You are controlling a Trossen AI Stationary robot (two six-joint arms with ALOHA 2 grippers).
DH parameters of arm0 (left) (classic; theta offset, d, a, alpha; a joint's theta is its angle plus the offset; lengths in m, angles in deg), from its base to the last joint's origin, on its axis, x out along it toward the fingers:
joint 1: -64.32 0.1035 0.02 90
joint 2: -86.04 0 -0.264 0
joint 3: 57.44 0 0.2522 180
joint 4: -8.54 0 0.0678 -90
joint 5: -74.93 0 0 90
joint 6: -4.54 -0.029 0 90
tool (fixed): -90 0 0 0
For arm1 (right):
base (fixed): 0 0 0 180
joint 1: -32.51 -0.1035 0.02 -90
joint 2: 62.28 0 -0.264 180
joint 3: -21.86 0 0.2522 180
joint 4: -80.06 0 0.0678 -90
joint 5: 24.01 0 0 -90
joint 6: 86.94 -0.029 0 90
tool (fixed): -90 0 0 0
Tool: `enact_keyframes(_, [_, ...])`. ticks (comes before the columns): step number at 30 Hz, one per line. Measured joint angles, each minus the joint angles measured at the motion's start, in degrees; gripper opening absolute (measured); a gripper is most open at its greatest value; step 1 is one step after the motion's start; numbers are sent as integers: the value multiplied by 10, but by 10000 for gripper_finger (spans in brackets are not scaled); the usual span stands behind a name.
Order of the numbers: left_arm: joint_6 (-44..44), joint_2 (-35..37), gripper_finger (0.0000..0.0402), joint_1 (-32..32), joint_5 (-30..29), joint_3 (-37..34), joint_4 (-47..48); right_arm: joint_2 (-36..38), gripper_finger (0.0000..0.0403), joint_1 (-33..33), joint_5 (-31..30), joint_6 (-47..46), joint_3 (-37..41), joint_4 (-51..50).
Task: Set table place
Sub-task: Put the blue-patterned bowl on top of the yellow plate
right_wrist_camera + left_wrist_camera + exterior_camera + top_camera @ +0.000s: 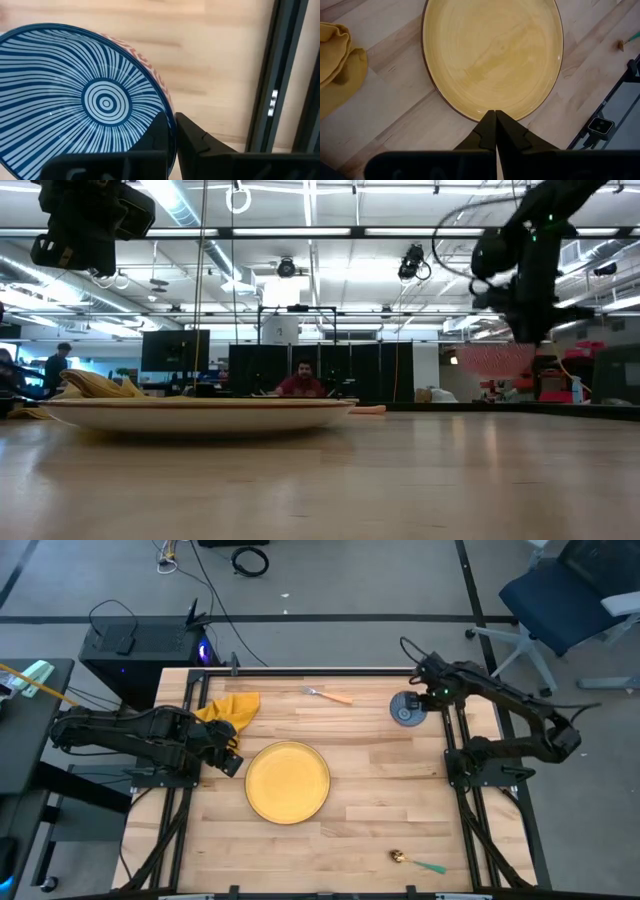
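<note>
Right tool (174, 131) is clamped on the bowl's (85, 100) rim, one finger inside and one outside, holding it clear above the desk (370, 760) near the far right rail (low view shows it airborne), likely so it can travel to the plate (288, 782). Left tool (495, 131), fingers together and empty, hangs by the plate's left edge, napkin (232, 708) beside it; fork (328, 694) and spoon (418, 862) lie untouched at far and near edges.

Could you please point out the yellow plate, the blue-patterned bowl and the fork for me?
yellow plate (288, 782), high view, centre of its face.
blue-patterned bowl (95, 102), right wrist view, inner striped bottom.
fork (331, 695), high view, middle of the fork, where the orange handle begins.
</note>
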Motion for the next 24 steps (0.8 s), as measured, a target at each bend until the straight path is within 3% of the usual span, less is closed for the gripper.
enact_keyframes(14, [0, 0, 9, 0, 0, 0, 0, -13, 14, -188, -26, -59, -367, -59])
enact_keyframes(24, [0, 0, 9, 0, 0, 0, 0, -151, 14, -371, -83, -86, -562, -63])
